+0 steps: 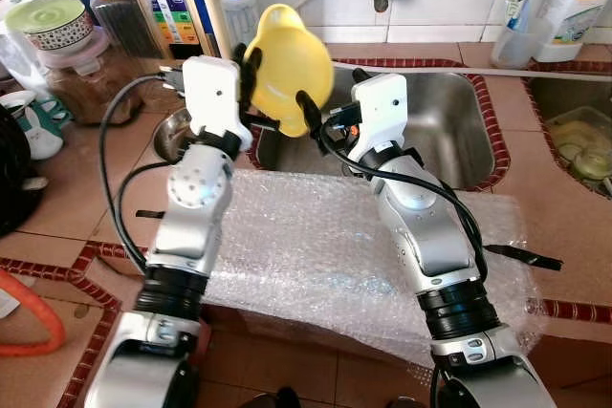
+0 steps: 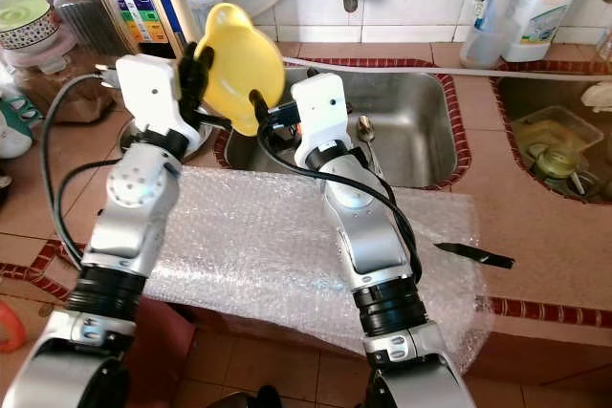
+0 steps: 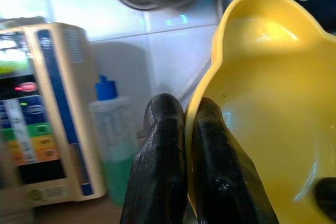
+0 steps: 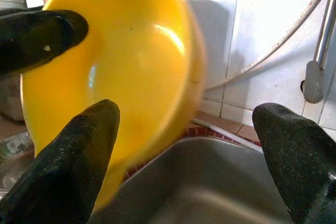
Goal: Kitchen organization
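We have the yellow bowl up in the air over the near left corner of the sink, tilted on edge with its hollow turned toward us. Our left gripper is pinched tight on the bowl's rim, one finger inside and one outside, as the left wrist view shows plainly. Our right gripper hangs just beside the bowl with its fingers spread wide; one finger lies close in front of the bowl's lower side, the other stands well apart over the sink. It grips nothing.

Bubble wrap covers the counter near us, between our arms. A steel bowl sits just left of the sink, under the left arm. Jars and a blue-capped bottle stand far left against the wall; a spoon lies in the sink, and a black strip rests on the wrap's right edge.

The risk we see is the grip itself: a thin pinch on a rim of a tilted bowl could slip or let the bowl swing, dropping it into the sink or onto the steel bowl. If the right gripper closes for a handover, its nearer finger may nudge the bowl before it gets purchase, twisting it out of the left pinch. Swinging left could also knock the bottle or jars.
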`<state>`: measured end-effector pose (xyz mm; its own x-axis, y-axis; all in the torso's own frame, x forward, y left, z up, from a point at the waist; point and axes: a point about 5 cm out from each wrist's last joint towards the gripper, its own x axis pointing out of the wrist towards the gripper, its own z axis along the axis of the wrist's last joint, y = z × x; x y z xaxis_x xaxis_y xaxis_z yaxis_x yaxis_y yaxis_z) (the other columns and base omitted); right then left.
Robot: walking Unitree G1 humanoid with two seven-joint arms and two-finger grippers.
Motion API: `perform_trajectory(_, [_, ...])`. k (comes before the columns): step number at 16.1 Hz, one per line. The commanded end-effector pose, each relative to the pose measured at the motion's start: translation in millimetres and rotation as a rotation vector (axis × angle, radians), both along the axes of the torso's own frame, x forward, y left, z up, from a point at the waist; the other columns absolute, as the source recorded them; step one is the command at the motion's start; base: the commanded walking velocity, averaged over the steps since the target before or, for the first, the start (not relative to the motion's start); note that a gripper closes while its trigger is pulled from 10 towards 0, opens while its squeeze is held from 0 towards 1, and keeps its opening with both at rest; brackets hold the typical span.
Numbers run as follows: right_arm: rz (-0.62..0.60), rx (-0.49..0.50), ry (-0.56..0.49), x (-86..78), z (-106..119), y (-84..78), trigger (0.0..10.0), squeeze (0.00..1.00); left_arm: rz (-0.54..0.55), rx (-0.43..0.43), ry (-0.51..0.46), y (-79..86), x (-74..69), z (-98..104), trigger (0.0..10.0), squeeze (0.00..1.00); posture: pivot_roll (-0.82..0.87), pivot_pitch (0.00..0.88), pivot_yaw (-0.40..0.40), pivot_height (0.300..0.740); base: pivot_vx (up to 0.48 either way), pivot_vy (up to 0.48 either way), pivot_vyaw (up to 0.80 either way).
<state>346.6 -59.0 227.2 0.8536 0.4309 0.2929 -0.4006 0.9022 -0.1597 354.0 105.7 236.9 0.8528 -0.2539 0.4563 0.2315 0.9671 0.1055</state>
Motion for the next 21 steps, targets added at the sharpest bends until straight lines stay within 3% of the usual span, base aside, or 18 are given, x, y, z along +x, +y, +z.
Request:
perform_trajectory(1, [0.001,0.014,-0.014,2.6,5,2.1,10.0,0.84,-0.018,0.009,-0.040,-2.4,-4.2,7,0.0,0.00,-0.22,0.108,0.143,0.740,0.000,0.000,0.00])
perform_trajectory(4, [0.005,0.033,-0.014,6.5,8,3.4,10.0,0.84,-0.033,0.011,-0.041,-6.0,-5.6,7,0.0,0.00,-0.21,0.106,0.145,0.740,0.000,0.000,0.00])
perform_trajectory(5, [0.012,0.044,-0.017,7.4,10,5.2,1.1,0.84,-0.034,0.009,-0.042,-6.2,-6.0,7,0.0,0.00,-0.21,0.108,0.145,0.740,0.000,0.000,0.00])
perform_trajectory(6, [0.021,0.051,-0.019,7.9,11,7.8,0.0,0.84,-0.034,0.007,-0.043,-5.9,-6.4,8,0.0,0.00,-0.20,0.109,0.144,0.740,0.000,0.000,0.00])
perform_trajectory(18, [0.021,0.042,0.011,14.8,10,17.5,0.0,0.84,-0.053,-0.002,-0.026,-13.7,-9.7,3,0.0,0.00,-0.22,0.120,0.138,0.740,0.000,0.000,0.00])
perform_trajectory(19, [0.023,0.031,0.000,14.7,12,19.0,3.2,0.84,-0.052,-0.003,-0.023,-13.8,-9.4,3,0.0,0.00,-0.21,0.119,0.138,0.740,0.000,0.000,0.00])
perform_trajectory(20, [0.028,0.018,-0.009,13.6,13,21.2,10.0,0.00,-0.049,-0.003,-0.022,-13.6,-9.0,3,0.0,0.00,-0.21,0.119,0.138,0.740,0.000,0.000,0.00])
perform_trajectory(21, [0.030,0.011,-0.019,11.6,13,22.7,10.0,0.00,-0.041,0.003,-0.020,-12.2,-8.4,3,0.9,0.00,-0.21,0.119,0.136,0.740,0.000,0.000,0.00])
